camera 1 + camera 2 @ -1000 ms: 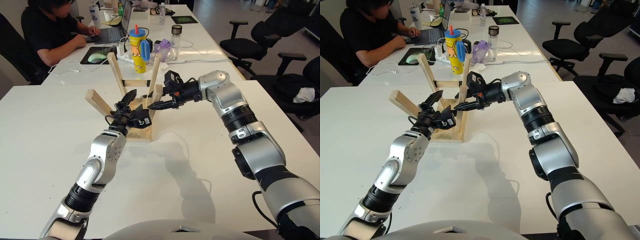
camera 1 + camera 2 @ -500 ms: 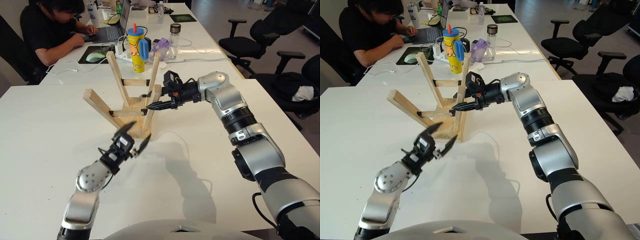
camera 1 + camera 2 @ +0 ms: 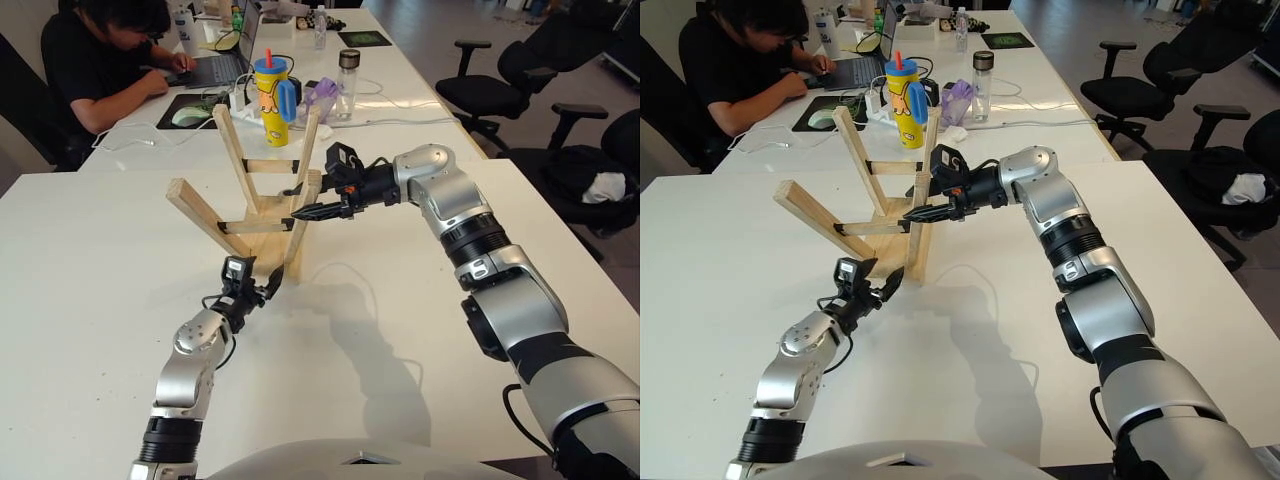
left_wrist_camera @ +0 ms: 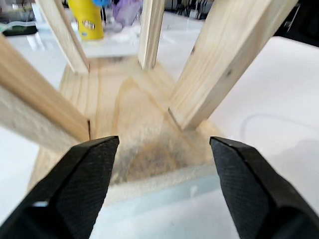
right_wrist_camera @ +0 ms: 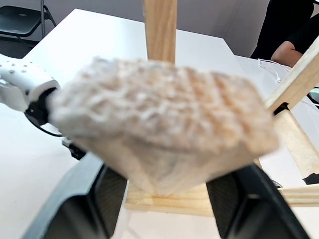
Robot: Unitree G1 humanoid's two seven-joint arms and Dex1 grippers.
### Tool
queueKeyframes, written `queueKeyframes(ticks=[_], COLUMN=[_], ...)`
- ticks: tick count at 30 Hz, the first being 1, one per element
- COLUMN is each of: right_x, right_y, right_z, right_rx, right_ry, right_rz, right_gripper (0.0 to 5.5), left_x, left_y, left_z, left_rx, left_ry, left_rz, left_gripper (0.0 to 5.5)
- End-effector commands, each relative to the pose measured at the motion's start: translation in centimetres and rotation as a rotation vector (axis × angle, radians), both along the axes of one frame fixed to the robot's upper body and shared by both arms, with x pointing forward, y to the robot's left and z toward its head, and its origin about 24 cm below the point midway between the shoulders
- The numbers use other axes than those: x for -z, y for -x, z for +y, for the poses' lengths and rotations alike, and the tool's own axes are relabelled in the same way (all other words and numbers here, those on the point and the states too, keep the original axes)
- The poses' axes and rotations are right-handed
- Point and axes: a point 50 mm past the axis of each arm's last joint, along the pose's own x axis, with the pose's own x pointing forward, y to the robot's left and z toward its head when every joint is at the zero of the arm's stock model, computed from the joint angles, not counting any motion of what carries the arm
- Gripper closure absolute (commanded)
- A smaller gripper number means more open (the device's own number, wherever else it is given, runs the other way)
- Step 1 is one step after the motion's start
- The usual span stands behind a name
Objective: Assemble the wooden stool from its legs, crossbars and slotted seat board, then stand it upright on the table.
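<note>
White tabletop (image 3: 90,300) carrying the upturned wooden stool (image 3: 238,152), seat board (image 4: 134,114) flat on the surface, legs splayed upward. Right claw (image 3: 303,211) clamped on one leg (image 3: 309,175) beside a crossbar (image 3: 255,226). Left claw (image 4: 164,143) spread wide, just before the seat board's near edge.

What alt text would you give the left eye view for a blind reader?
An upside-down wooden stool sits on a white table, legs pointing up. The robot's right gripper clamps one leg; its left gripper, open, hovers just in front of the seat board.
</note>
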Motion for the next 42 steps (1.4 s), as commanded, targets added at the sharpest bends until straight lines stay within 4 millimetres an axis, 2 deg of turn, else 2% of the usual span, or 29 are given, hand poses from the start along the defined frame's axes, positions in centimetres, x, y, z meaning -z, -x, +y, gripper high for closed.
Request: queueKeyframes(ticks=[1, 4, 5, 10, 13, 16, 18, 20, 22, 25, 27, 30, 35, 36, 37, 38, 39, 40, 41, 42], right_x=[6.1, 5.6, 5.3, 3.8, 3.7, 5.5, 5.4, 2.1, -3.2, -9.9, -13.3, -15.5, -16.9, -16.3, -14.0, -10.7, -5.8, -1.5, 3.6, 8.1], right_y=[1.3, 1.2, 1.0, 0.4, 0.0, 1.4, 2.2, 3.1, 4.2, 6.2, 6.9, 7.1, 6.7, 6.3, 5.2, 4.0, 2.8, 2.4, 3.1, 4.7], right_z=[-0.2, 0.1, 0.1, -0.8, -2.7, -6.6, -8.3, -7.9, -6.7, -5.5, -4.9, -3.9, -2.3, -1.6, -0.1, 1.5, 3.2, 4.1, 4.6, 4.8], right_rx=[0.009, 0.023, 0.048, 0.121, 0.193, 0.219, 0.245, 0.226, 0.155, 0.055, 0.046, 0.087, 0.150, 0.171, 0.244, 0.325, 0.455, 0.552, 0.595, 0.603], right_ry=[0.156, 0.096, 0.063, -0.029, 0.019, 0.123, 0.088, -0.144, -0.447, -0.764, -0.950, -1.069, -1.159, -1.141, -1.064, -0.950, -0.752, -0.571, -0.378, -0.217], right_rz=[0.136, 0.131, 0.128, 0.084, 0.048, 0.102, 0.137, 0.184, 0.203, 0.104, 0.062, 0.019, 0.020, 0.040, 0.120, 0.223, 0.333, 0.402, 0.491, 0.568], right_gripper=[3.45, 3.45, 3.08, 2.21, 2.21, 2.21, 2.21, 2.40, 2.62, 3.13, 3.45, 3.93, 4.71, 4.93, 5.11, 5.24, 5.45, 5.49, 5.49, 5.49], left_x=[1.7, 2.8, 3.2, 4.5, 4.9, 4.9, 4.9, 5.1, 5.4, 5.7, 5.5, 5.3, 5.3, 5.3, 5.4, 5.4, 5.5, 5.6, 5.6, 5.6], left_y=[-0.2, -0.1, 0.0, 0.6, 0.8, 0.8, 1.0, 1.4, 1.9, 2.3, 2.3, 2.1, 1.9, 1.9, 1.9, 2.0, 2.1, 2.1, 2.2, 2.2], left_z=[0.0, -0.4, -0.4, 0.3, 0.6, 0.0, -0.4, -0.4, -0.2, 0.2, 0.5, 0.6, 0.3, 0.3, 0.3, 0.2, 0.1, 0.0, 0.0, 0.0], left_rx=[-0.012, -0.007, -0.012, -0.046, -0.065, -0.059, -0.052, -0.048, -0.048, -0.047, -0.044, -0.035, -0.043, -0.048, -0.051, -0.054, -0.056, -0.058, -0.065, -0.071], left_ry=[-0.087, -0.076, -0.078, -0.117, -0.132, -0.133, -0.129, -0.135, -0.139, -0.149, -0.152, -0.155, -0.141, -0.140, -0.138, -0.136, -0.134, -0.131, -0.127, -0.122], left_rz=[0.109, 0.199, 0.233, 0.335, 0.353, 0.355, 0.359, 0.368, 0.384, 0.396, 0.394, 0.390, 0.389, 0.386, 0.386, 0.388, 0.389, 0.390, 0.390, 0.391], left_gripper=[2.06, 2.06, 2.06, 2.06, 2.06, 2.06, 2.06, 2.06, 2.06, 2.06, 2.06, 2.06, 2.06, 2.06, 2.06, 2.06, 2.06, 2.06, 2.06, 2.06])
